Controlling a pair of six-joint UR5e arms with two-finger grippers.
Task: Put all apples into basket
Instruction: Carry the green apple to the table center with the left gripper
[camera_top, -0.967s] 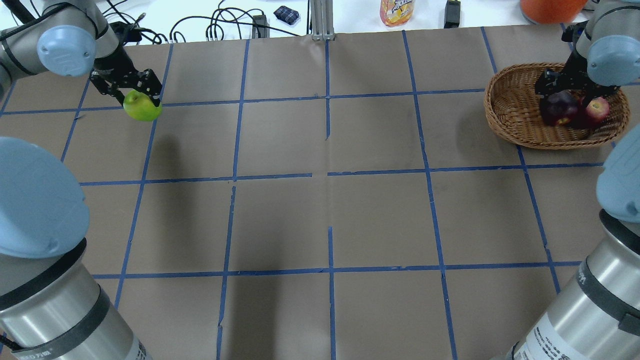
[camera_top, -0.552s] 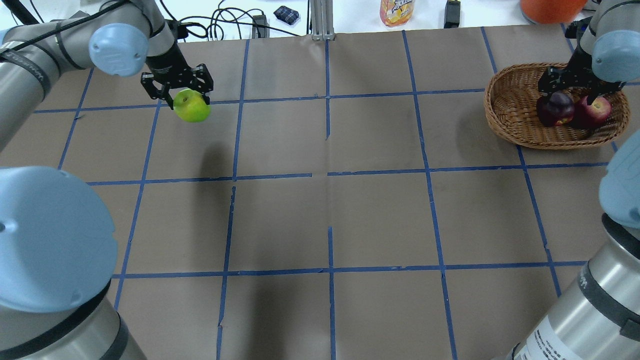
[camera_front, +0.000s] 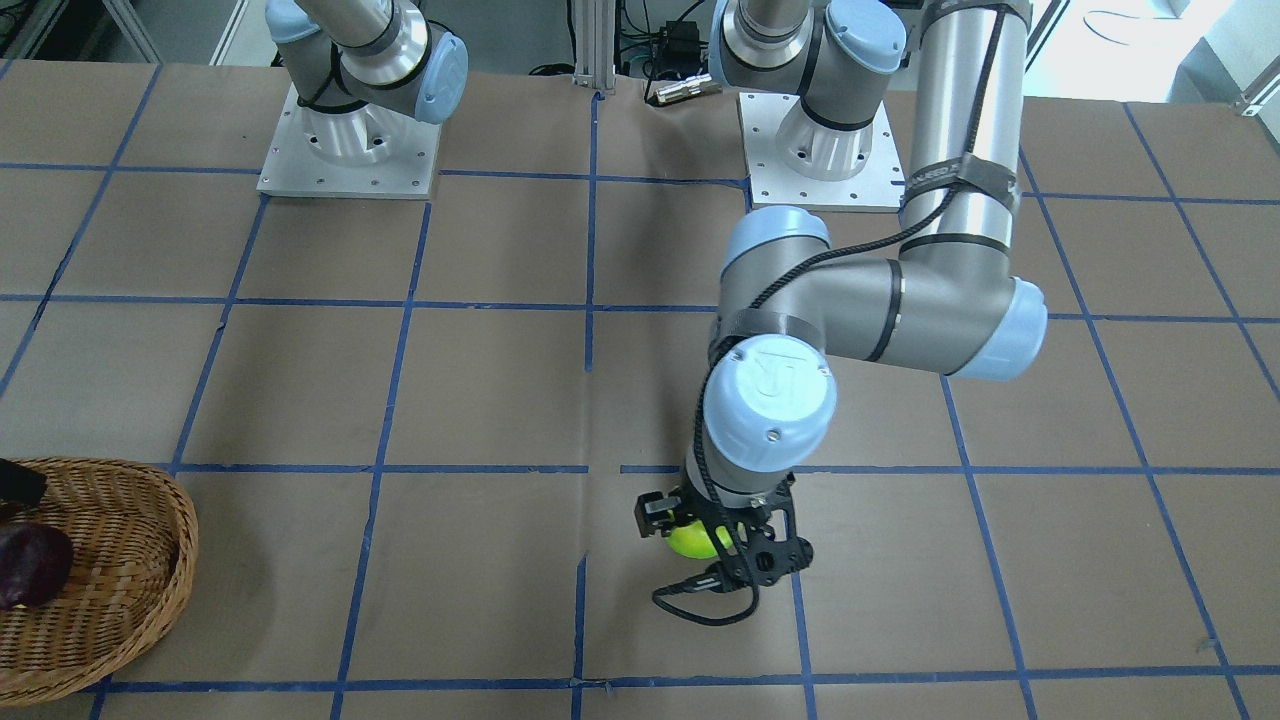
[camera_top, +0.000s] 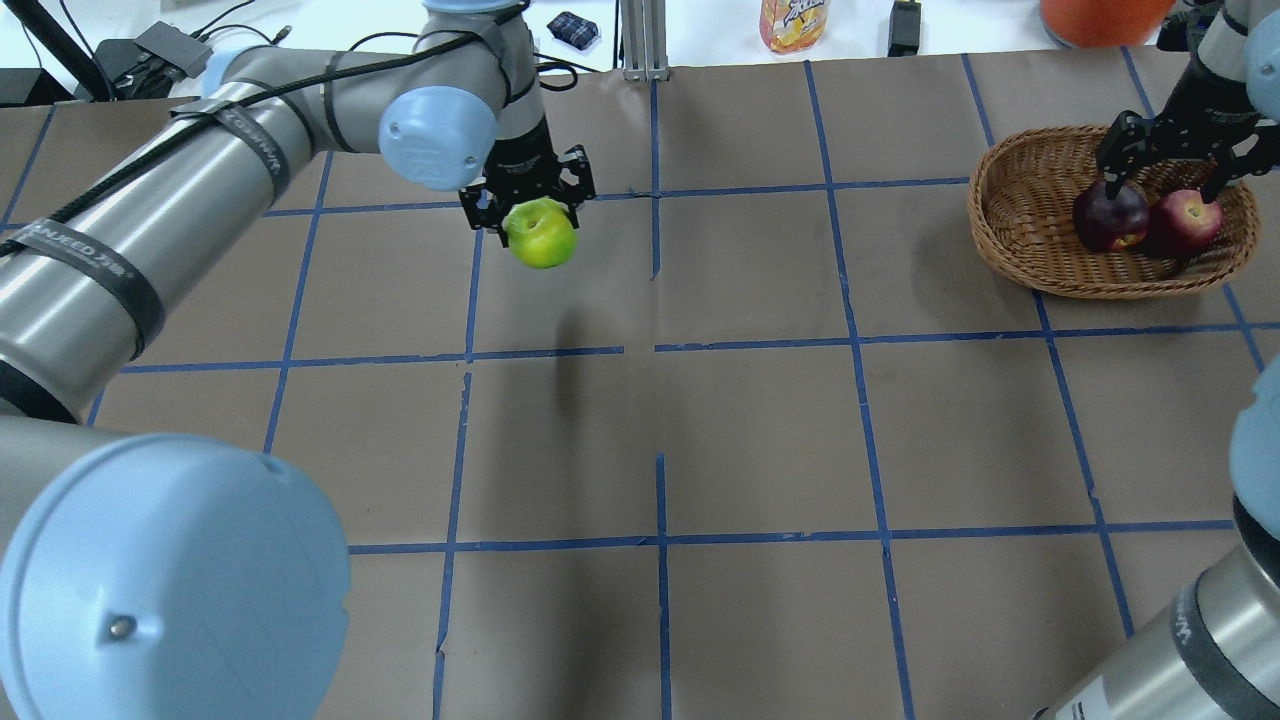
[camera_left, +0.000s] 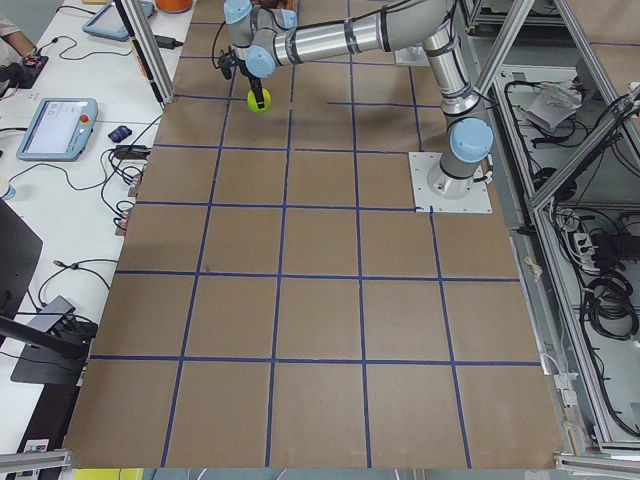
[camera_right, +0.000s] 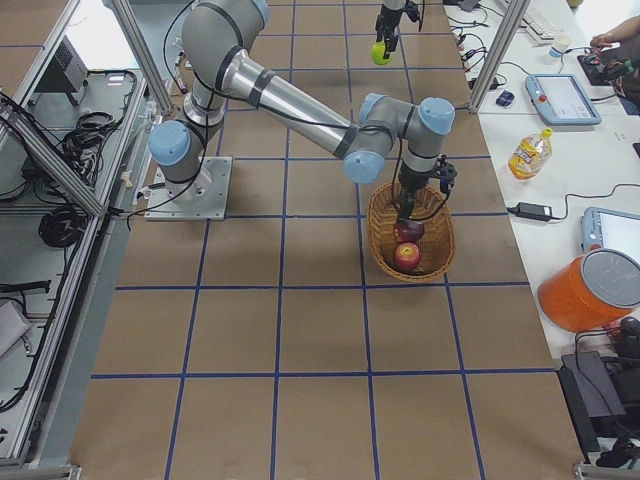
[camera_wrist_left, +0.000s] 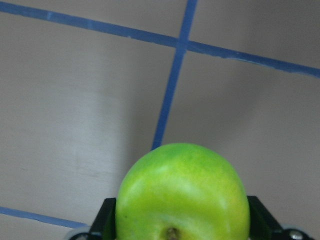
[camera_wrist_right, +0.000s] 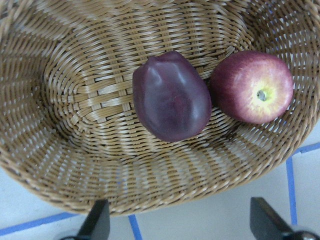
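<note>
My left gripper (camera_top: 528, 205) is shut on the lime green apple (camera_top: 541, 236) and holds it above the table, left of centre at the far side. The apple also shows in the left wrist view (camera_wrist_left: 182, 195) and the front view (camera_front: 695, 540). The wicker basket (camera_top: 1010, 240) sits at the far right. In it the dark purple apple (camera_top: 1108, 215) and the red apple (camera_top: 1185, 222) lie side by side, as the right wrist view shows for the purple (camera_wrist_right: 170, 97) and the red one (camera_wrist_right: 252, 87). My right gripper (camera_top: 1168, 178) is open and empty just above them.
Past the table's far edge are a juice bottle (camera_top: 793, 22), an orange container (camera_top: 1100, 15), cables (camera_top: 440, 50) and an aluminium post (camera_top: 645, 40). The brown table surface (camera_top: 760, 430) carries a blue tape grid between the green apple and the basket.
My left arm has carried the green apple to the right, from the far left corner toward the centre. My right gripper has lifted off the purple apple, which stays in the basket.
</note>
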